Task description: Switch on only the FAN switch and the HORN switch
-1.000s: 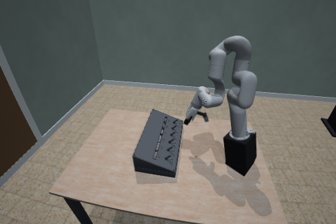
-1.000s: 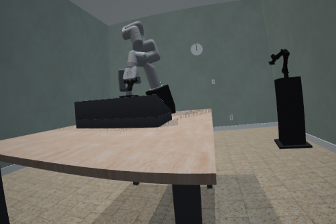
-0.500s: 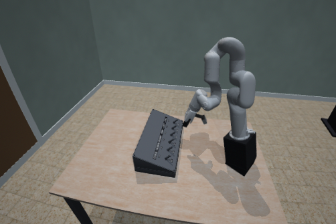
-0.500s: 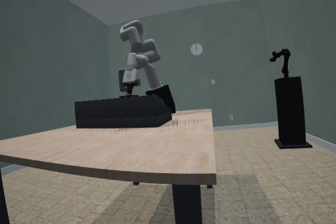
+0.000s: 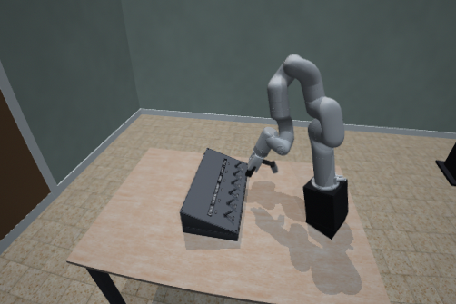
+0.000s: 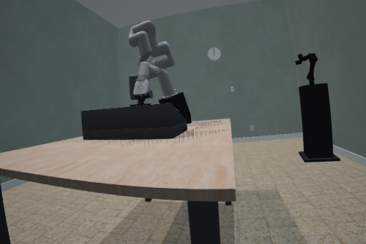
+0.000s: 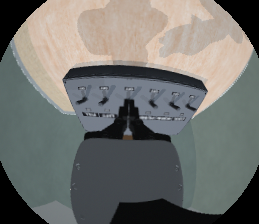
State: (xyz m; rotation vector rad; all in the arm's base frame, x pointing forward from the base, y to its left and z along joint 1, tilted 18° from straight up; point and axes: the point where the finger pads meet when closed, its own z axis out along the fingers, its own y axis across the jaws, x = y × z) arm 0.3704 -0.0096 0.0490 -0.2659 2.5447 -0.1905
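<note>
A dark wedge-shaped console [image 5: 217, 196] stands on the wooden table, with a row of several toggle switches [image 5: 233, 188] along its sloped face and a label strip beside them. It also shows in the exterior view [image 6: 133, 121] from behind and in the wrist view [image 7: 135, 98]. My gripper [image 5: 249, 171] is shut and empty, its tips at the console's far end, beside the switch row. In the wrist view the closed fingers [image 7: 128, 106] point at the middle of the switch row, close to a switch. The labels are too small to read.
The arm's black base block [image 5: 326, 206] stands on the table right of the console. A black pedestal with a small device [image 6: 316, 120] stands on the floor off to the right, away from the table.
</note>
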